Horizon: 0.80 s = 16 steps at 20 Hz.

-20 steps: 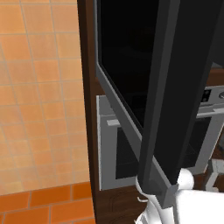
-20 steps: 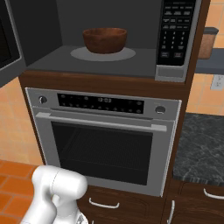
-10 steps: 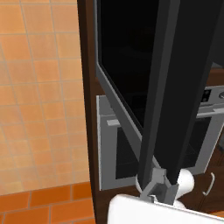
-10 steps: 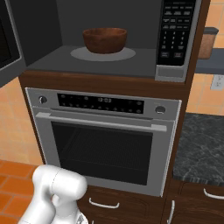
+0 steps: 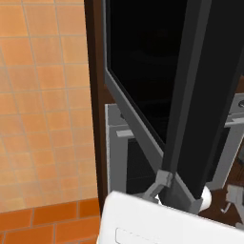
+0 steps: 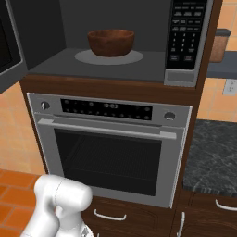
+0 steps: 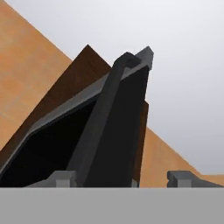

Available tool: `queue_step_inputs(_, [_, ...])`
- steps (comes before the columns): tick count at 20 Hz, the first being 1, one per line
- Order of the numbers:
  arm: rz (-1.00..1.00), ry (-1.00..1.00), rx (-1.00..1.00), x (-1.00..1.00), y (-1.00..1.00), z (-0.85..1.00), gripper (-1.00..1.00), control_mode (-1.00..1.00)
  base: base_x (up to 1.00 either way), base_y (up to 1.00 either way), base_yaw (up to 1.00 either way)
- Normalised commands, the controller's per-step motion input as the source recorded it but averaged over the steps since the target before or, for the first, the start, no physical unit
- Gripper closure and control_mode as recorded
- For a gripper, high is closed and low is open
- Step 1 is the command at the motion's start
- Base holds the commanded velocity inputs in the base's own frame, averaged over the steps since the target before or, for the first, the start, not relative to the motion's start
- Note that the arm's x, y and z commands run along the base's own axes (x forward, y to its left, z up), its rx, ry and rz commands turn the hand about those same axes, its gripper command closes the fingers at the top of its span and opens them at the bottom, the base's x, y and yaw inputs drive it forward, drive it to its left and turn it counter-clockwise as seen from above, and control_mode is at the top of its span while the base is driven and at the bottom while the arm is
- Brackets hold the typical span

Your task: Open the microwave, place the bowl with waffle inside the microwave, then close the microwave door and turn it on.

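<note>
The microwave stands open in the dark wood cabinet. A brown bowl sits inside it on the round turntable plate; its contents are hidden by the rim. The microwave door is swung out to the left. In the left base view the door shows nearly edge-on as a tall black panel. In the hand view my gripper is open, its fingertips wide apart at the bottom. The door's dark edge rises between them, nearer the left tip.
A silver oven with a bar handle sits under the microwave, with wood drawers below it. The keypad is right of the cavity. A dark stone counter lies to the right. An orange tiled wall stands left of the cabinet.
The arm's white body has risen into the bottom of the left base view. The bowl stands as before, and the open door has swung slightly toward closed.
</note>
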Motion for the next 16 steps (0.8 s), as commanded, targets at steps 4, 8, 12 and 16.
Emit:
queue_step_inputs(4, [-0.12, 0.00, -0.04, 0.21, 0.00, -0.02, -1.00, -1.00, 0.00, 0.00, 0.00])
queue_step_inputs(8, [-0.06, -0.01, 0.00, 0.02, 0.28, 0.00, -1.00, -1.00, 0.00, 0.00, 0.00])
queue_step_inputs(12, [-0.14, 0.00, 0.00, 0.00, 0.24, 0.00, -1.00, -1.00, 0.00, 0.00, 0.00])
queue_step_inputs(16, [-0.28, 0.06, -0.06, 0.11, 0.18, 0.00, -1.00, -1.00, 0.00, 0.00, 0.00])
